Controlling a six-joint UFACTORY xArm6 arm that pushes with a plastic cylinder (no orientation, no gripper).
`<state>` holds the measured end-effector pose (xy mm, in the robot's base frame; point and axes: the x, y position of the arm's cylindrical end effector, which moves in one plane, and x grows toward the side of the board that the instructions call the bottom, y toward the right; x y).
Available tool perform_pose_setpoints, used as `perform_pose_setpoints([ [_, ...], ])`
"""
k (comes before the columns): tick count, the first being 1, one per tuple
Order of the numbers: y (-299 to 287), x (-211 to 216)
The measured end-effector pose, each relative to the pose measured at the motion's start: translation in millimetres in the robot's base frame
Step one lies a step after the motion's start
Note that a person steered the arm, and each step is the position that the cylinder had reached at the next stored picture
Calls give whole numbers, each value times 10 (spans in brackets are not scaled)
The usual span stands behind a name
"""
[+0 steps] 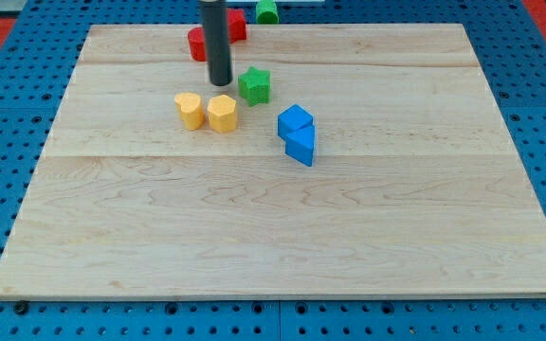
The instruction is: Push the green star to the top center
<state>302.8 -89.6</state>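
Observation:
The green star (254, 85) lies on the wooden board (282, 227), above the view's centre and a little left. My tip (220, 83) stands just left of the star, a small gap apart, with the dark rod rising straight up out of the view's top. Two yellow blocks (190, 109) (222, 113) sit side by side just below my tip.
Two blue blocks (295, 120) (300, 146) touch each other right of and below the star. A red block (197, 43) and another red block (237, 25) sit by the top edge, partly behind the rod. A green block (267, 11) rests at the top edge.

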Motion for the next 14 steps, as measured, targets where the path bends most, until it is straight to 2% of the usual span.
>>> perform_pose_setpoints([
  [1,-302,-238],
  [2,-221,-540],
  [3,-19,-527],
  [4,359,-342],
  [5,1114,-151],
  [6,1122,-10],
  [7,1558,218],
  [8,1214,473],
  [9,507,474],
  [10,80,183],
  [11,613,-349],
  [12,810,-269],
  [13,634,223],
  [14,-49,173],
])
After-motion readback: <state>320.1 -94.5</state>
